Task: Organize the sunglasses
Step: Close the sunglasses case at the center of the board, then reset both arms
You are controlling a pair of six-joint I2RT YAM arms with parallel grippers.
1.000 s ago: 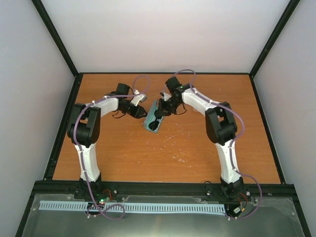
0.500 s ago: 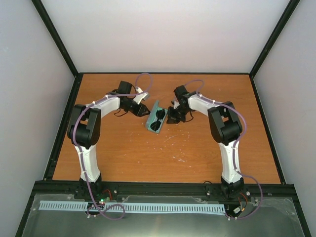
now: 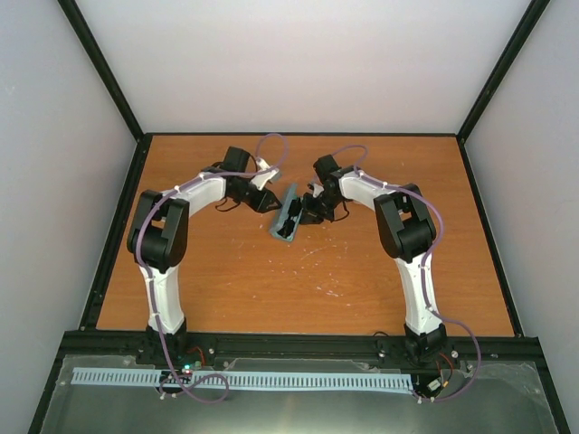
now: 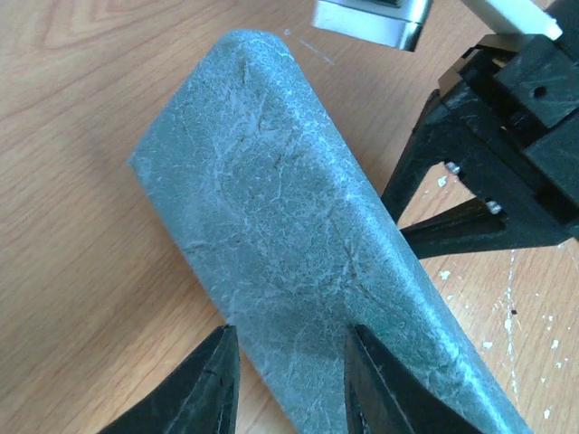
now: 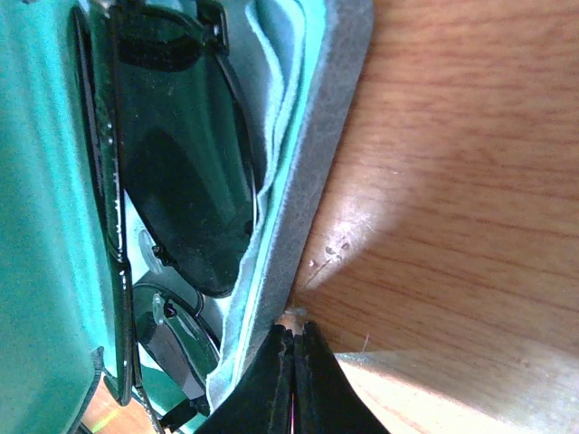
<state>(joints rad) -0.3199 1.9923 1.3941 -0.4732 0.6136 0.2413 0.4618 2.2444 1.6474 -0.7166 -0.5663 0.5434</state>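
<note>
On my left I count one gripper, my left gripper [image 4: 289, 380]. Its two black fingers [image 4: 204, 389] stand partly apart over the outside of the single case [image 4: 271, 199]. I cannot tell whether they pinch the shell or only rest against it.

The case is an oblong blue-grey shell with rounded ends. Its skin is leathery and crossed by fine pale creases. It lies slantwise on the orange-brown wooden table [image 4: 72, 226], in the far middle, between my two arms.

From the other side the case is hinged open and lined in smooth teal fabric [image 5: 45, 226]. In it lies the one pair of sunglasses [image 5: 181, 181] I can see, with a thin glossy black frame and two dark lenses, the second lens only partly in view. One soft light-blue cloth [image 5: 280, 108] is bunched along the rim beside the glasses, and it hides the case floor there.

On my right is my right gripper [image 5: 291, 348]. Its fingers are pressed tight together with nothing between them, and the tip sits right at the grey rim where it meets the wood. White scuffs speckle the table nearby.
</note>
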